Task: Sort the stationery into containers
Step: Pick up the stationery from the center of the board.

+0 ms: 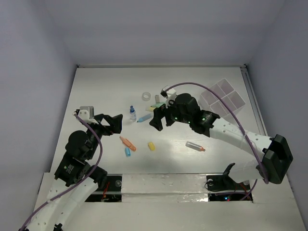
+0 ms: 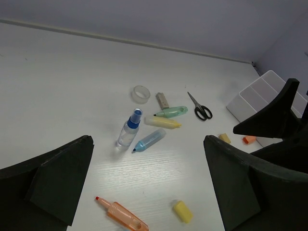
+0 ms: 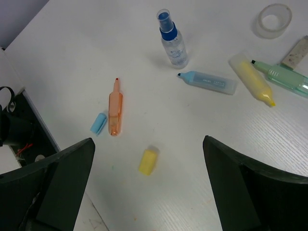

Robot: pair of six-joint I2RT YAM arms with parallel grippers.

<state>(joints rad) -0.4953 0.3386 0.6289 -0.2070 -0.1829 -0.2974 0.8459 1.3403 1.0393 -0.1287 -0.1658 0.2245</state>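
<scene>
The left gripper [image 1: 109,120] and right gripper [image 1: 162,120] hang wide open, empty, above scattered coloured plastic highlighters [image 3: 115,113] on the white bench [image 1: 96,86], probably choosing pickups; the clear compartmented tray [image 1: 224,98] sits apart.

Table [image 2: 72,82] matt, faintly wood-grained; bottle [image 2: 126,135] clear plastic.

With jaws spread wide and empty, the left gripper [image 1: 109,123] hovers left of the spray bottle [image 1: 132,114], the right gripper [image 1: 161,120] right of it.
</scene>
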